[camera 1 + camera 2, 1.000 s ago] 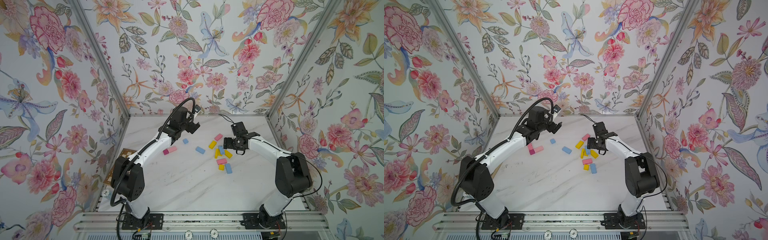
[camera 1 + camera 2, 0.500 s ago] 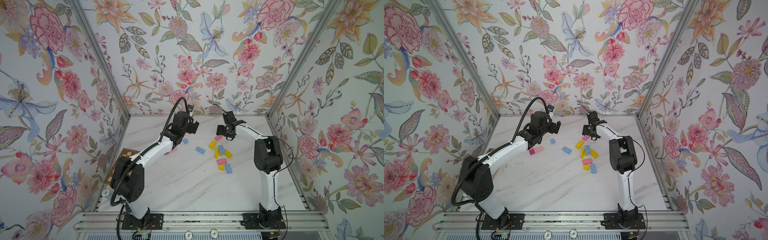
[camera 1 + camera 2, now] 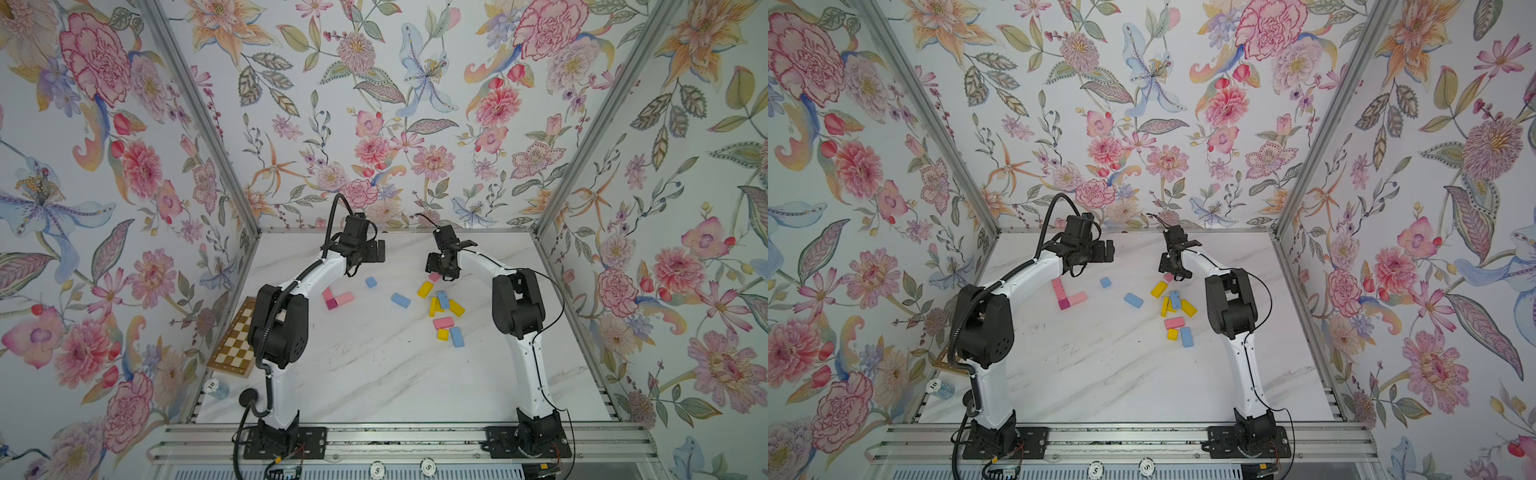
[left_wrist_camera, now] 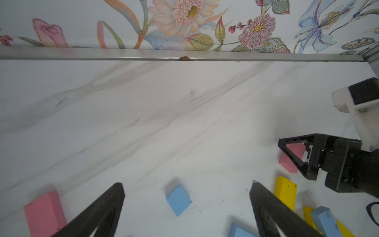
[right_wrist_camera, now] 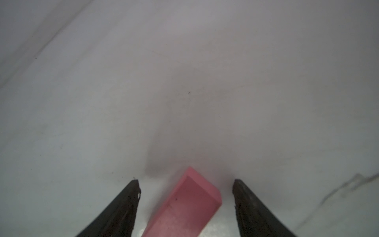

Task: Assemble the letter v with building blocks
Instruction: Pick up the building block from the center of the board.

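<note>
right wrist view, unlike top views, shows right hand (image 5: 186, 181) astride pink block (image 5: 184, 207).

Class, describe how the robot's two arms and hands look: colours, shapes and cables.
White shells with bulky black joints on black base plates. A ribbed black hose runs along the left arm, a thin black cable along the right arm. The left hand and right hand each have two black tapering fingers.

Place: a robot test booth, lab-style, not a home.
Walls: floral-print panels (image 3: 374, 104) on three sides, joined by aluminium posts (image 3: 202, 124).
Tabletop (image 3: 374, 374): white, marble-look.
Mounting: left arm (image 3: 286, 324) and right arm (image 3: 519, 307) bolted to a front metal rail (image 3: 415, 436).
</note>
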Robot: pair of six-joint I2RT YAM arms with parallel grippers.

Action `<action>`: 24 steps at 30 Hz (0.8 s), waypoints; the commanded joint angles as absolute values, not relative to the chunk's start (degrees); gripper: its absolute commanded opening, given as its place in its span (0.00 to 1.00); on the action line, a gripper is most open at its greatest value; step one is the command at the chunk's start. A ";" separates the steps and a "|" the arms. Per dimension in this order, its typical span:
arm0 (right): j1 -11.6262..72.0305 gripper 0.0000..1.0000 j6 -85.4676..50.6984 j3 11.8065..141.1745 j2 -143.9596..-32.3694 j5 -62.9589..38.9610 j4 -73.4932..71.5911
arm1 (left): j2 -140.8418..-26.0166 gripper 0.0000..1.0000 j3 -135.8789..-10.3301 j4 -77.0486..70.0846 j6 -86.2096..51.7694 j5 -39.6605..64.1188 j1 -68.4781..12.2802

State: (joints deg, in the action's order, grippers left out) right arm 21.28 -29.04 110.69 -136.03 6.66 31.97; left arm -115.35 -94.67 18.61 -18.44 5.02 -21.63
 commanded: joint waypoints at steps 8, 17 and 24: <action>21.43 0.49 -28.98 107.98 -135.77 9.73 34.01 | -126.15 0.99 -100.98 22.76 -31.16 18.92 -18.47; 17.58 0.27 -26.03 96.93 -126.28 8.66 29.74 | -132.74 0.99 -104.84 22.70 -32.88 21.80 -18.37; 15.85 0.27 -23.55 89.49 -115.39 8.12 29.44 | -134.04 0.99 -103.52 21.00 -34.93 23.57 -19.92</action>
State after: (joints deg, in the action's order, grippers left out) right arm 15.73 -25.19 91.11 -121.12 8.43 29.36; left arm -132.57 -103.39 20.97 -33.08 21.37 -18.68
